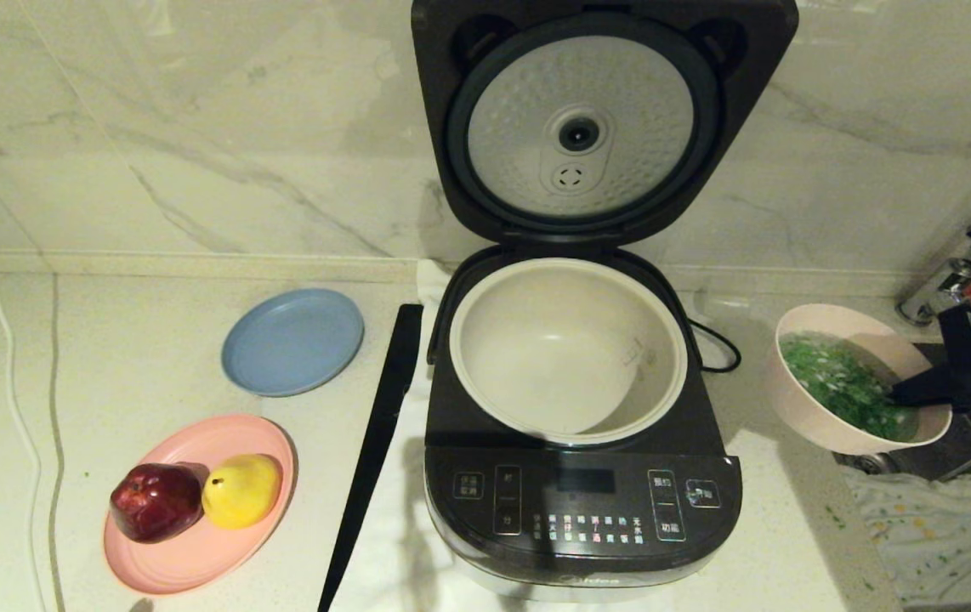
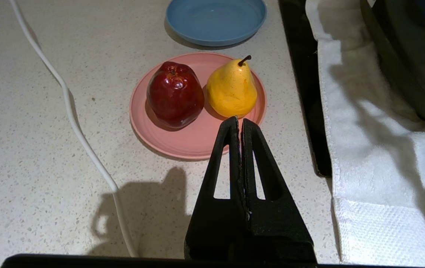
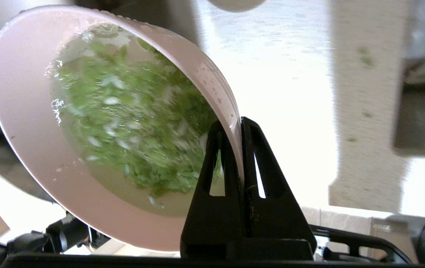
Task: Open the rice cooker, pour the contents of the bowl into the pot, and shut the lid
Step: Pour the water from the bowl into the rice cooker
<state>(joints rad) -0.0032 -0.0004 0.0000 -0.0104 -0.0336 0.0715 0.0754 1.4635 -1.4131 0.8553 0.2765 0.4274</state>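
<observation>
Item: small pale pink round bowl (image 1: 826, 408), chopped green bits and white grains in liquid (image 1: 841, 384), held off the speckled bench (image 1: 137, 340) right of the large dark grey rice cooker (image 1: 579, 493). My right pincer (image 3: 240, 124) is clamped on its rim; left pincer (image 2: 240, 124) closed on nothing, parked short of the fruit plate. Lid (image 1: 600, 119) stands up; cream inner pot (image 1: 568, 348) empty. I judge step: carry and pour. Next: bring the bowl over the pot, tip gently. Writing: white panel labels, unreadable.

A home kitchen; marble-look backsplash (image 1: 196, 127), speckled counter (image 1: 154, 374), rice cooker (image 1: 579, 476), fruit plate (image 1: 196, 544).
</observation>
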